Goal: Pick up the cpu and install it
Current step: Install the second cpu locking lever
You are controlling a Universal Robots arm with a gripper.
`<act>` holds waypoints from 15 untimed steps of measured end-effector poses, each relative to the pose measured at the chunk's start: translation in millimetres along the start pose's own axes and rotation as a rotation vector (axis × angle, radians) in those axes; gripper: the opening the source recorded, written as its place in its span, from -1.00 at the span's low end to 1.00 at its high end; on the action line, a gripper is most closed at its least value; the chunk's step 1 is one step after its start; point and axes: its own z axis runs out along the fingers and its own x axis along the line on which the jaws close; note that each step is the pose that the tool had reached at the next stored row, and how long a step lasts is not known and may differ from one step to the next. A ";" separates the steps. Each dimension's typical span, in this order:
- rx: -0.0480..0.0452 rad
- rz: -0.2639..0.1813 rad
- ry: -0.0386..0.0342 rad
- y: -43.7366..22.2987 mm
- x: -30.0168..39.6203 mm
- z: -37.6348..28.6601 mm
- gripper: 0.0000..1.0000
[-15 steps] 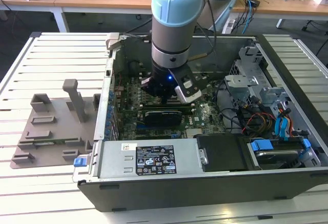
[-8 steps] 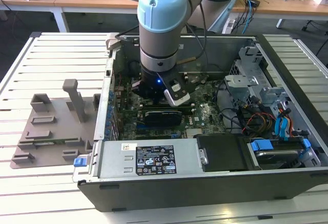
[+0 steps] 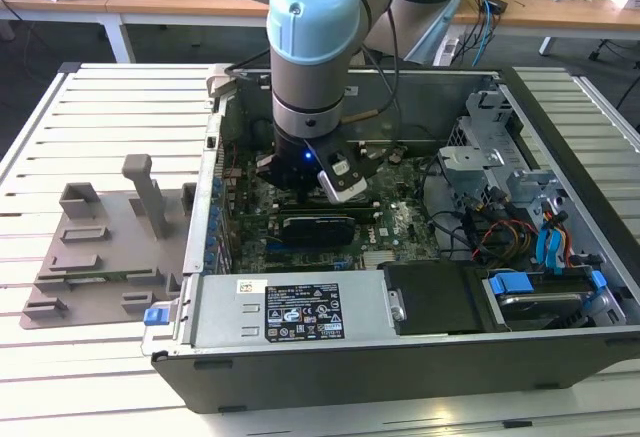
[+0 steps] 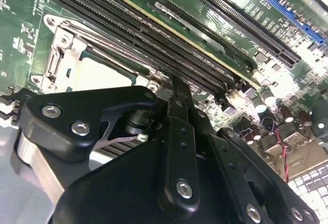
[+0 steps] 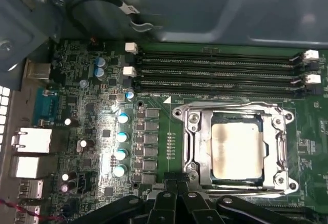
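The cpu (image 5: 237, 149), a square chip with a silvery top, lies flat inside the metal socket frame (image 5: 190, 131) on the green motherboard; it is also seen as the cpu (image 4: 100, 73) in the second wrist view. My gripper (image 5: 177, 184) hangs just beside the socket's edge, its black fingers closed together with nothing between them. In the second wrist view the gripper (image 4: 174, 83) points at the board close to the socket. In the exterior view the gripper (image 3: 300, 179) reaches down into the open computer case (image 3: 560, 357).
Long memory slots (image 5: 220, 70) run beside the socket. A black graphics card (image 3: 315, 225) lies just in front of the gripper, and the power supply (image 3: 300, 307) is nearer still. A grey plastic tray (image 3: 100, 247) sits at the exterior view's left. Cables and drive bays (image 3: 520, 217) crowd the right.
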 end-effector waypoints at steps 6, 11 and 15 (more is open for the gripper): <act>0.0005 -0.011 0.0024 1.3 -3.9 -8.4 -0.79; 0.0093 -0.010 0.0116 1.3 -27.8 -8.4 -0.79; 0.0288 -0.007 0.0266 5.3 -59.0 -7.5 -0.79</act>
